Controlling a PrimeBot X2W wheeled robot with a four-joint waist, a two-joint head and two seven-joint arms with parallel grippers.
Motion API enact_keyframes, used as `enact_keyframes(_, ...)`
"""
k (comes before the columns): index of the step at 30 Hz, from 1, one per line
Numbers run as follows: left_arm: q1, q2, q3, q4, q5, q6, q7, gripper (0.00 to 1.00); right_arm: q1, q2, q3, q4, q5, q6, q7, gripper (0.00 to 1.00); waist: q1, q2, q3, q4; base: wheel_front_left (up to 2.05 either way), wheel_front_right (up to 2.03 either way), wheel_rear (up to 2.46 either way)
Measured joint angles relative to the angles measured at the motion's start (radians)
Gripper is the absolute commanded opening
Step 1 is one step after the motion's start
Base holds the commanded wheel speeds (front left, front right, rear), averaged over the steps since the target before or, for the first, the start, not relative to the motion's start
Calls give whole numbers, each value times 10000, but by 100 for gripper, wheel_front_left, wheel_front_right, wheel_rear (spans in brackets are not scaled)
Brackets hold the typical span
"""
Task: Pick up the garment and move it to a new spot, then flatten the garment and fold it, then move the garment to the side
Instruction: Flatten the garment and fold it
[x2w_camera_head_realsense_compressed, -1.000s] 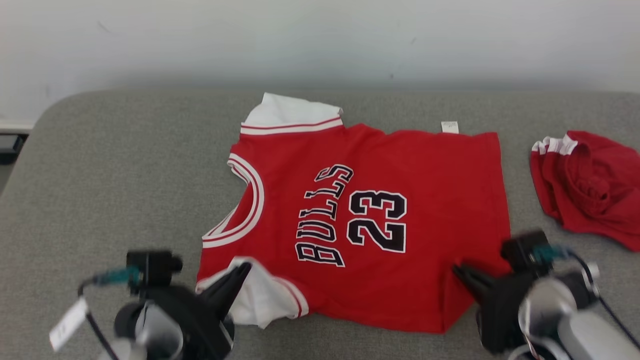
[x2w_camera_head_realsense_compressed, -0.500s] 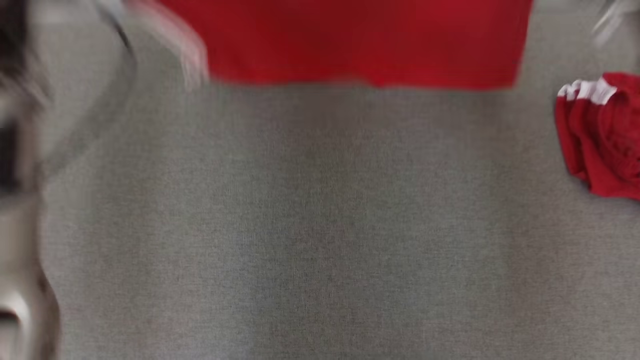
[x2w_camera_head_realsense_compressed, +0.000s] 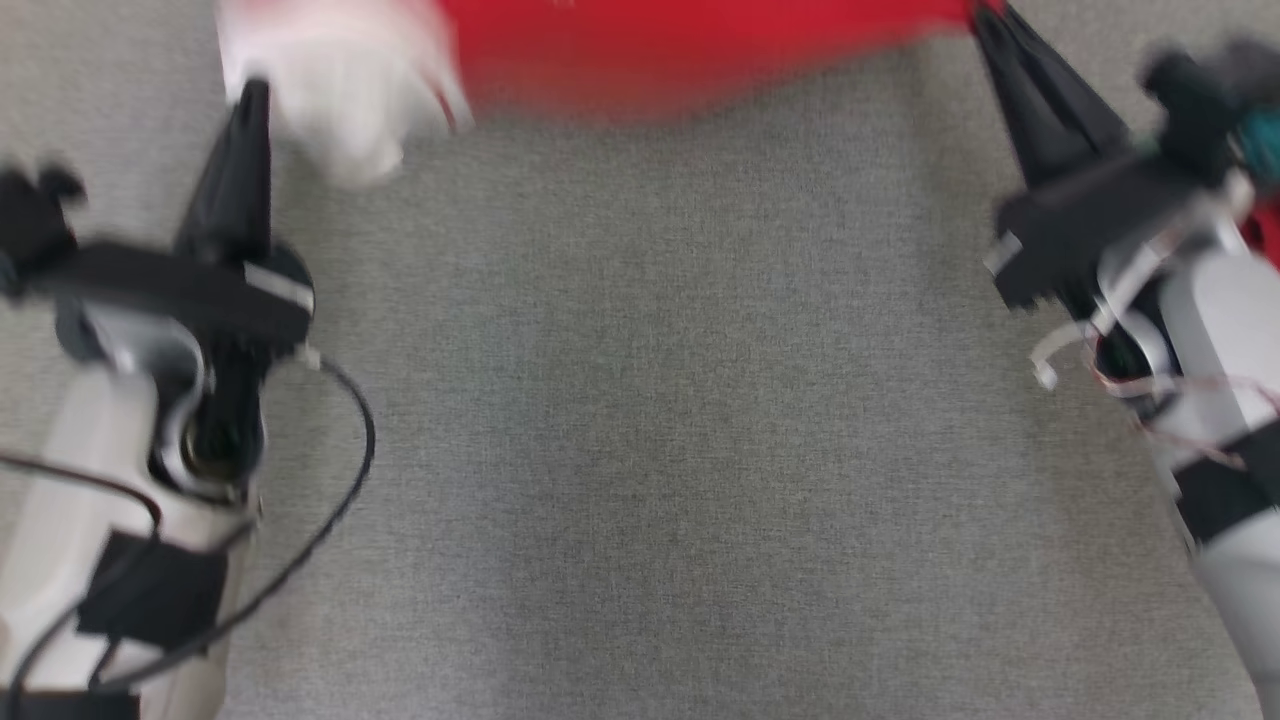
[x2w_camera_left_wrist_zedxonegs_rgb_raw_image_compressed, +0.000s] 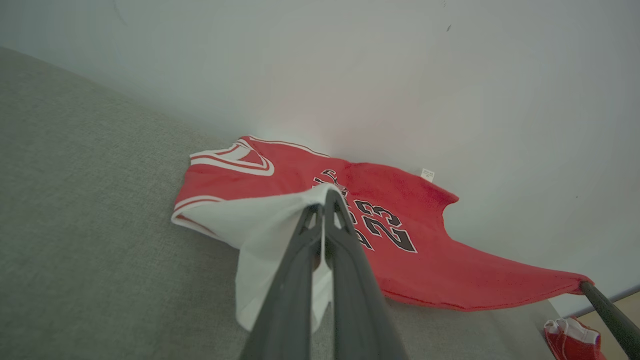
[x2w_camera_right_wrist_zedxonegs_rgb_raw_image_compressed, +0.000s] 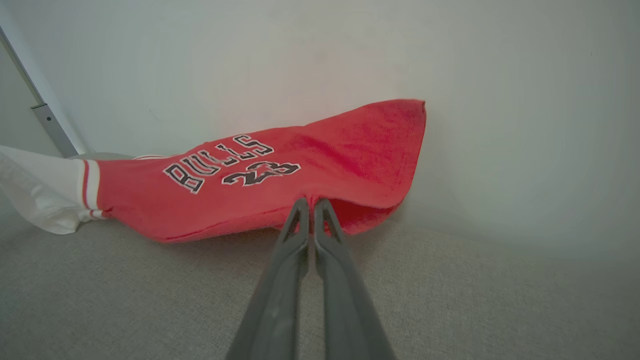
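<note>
grey surface (x2w_camera_head_realsense_compressed: 640, 450), left gripper (x2w_camera_left_wrist_zedxonegs_rgb_raw_image_compressed: 326, 200) pinching white sleeve (x2w_camera_left_wrist_zedxonegs_rgb_raw_image_compressed: 260, 225) of jersey (x2w_camera_left_wrist_zedxonegs_rgb_raw_image_compressed: 425, 270), right gripper (x2w_camera_right_wrist_zedxonegs_rgb_raw_image_compressed: 311, 202) pinching its hem (x2w_camera_right_wrist_zedxonegs_rgb_raw_image_compressed: 360, 206)

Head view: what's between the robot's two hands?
In the head view, the red jersey stretches from the left hand to the right hand along the top; below it lies bare grey cushion.

In the head view the jersey (x2w_camera_head_realsense_compressed: 700, 50) is a red blur cut by the top edge, its white sleeve (x2w_camera_head_realsense_compressed: 335, 90) smeared too. The left wrist view's corner crops a second red garment (x2w_camera_left_wrist_zedxonegs_rgb_raw_image_compressed: 570, 341); the jersey's tag (x2w_camera_left_wrist_zedxonegs_rgb_raw_image_compressed: 426, 174) is too small to read.
</note>
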Motion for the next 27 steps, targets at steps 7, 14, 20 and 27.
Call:
enact_keyframes(7,1230,35,-754,483,-44,-167,-370,0,2224,-278,-355,711,447,0,-1149,0,-3,-2,-566,-18,0,0,0)
enact_keyframes(14,2265,284,-1177,387,-23,-171,-522,0,3681,-128,-199,732,581,10,-1498,0,-4,-3,-1435,-40,0,0,0)
enact_keyframes(20,3542,278,-1250,215,-286,-171,-617,0,4902,-94,-140,740,690,8,-1480,0,-4,-4,-2278,-72,0,0,0)
enact_keyframes(27,5523,343,-1429,-495,-351,-174,-823,0,6542,-251,-226,539,861,-253,-1302,0,-5,-5,-3431,-119,0,0,0)
